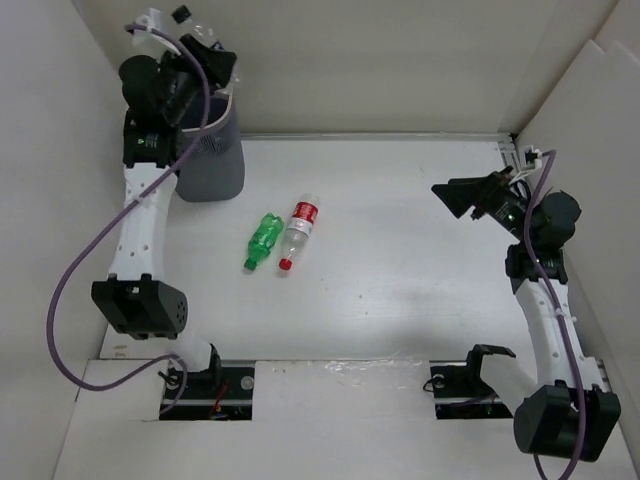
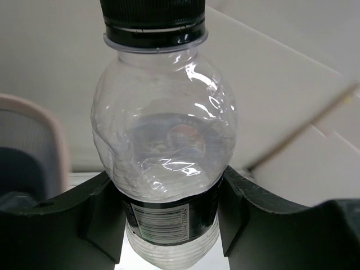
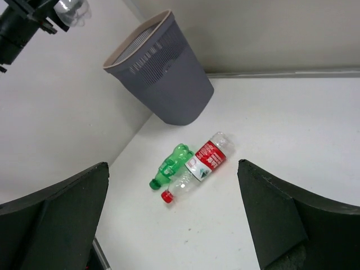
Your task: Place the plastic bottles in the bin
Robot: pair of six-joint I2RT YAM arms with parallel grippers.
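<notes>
My left gripper (image 1: 205, 50) is shut on a clear bottle with a dark label and black cap (image 2: 163, 129), holding it high near the bin; it also shows in the right wrist view (image 3: 73, 8). The bin (image 1: 212, 160) is a grey mesh wastebasket with a pale rim, standing at the table's far left (image 3: 163, 73); its rim shows at the left of the left wrist view (image 2: 34, 112). A green bottle (image 1: 264, 240) and a clear bottle with red label and red cap (image 1: 298, 232) lie side by side mid-table. My right gripper (image 1: 455, 200) is open and empty, raised at the right, facing them.
White walls enclose the table on the left, back and right. The two lying bottles also show in the right wrist view, green (image 3: 171, 165) and red-labelled (image 3: 203, 162), just in front of the bin. A purple cable (image 1: 75, 270) loops along the left arm.
</notes>
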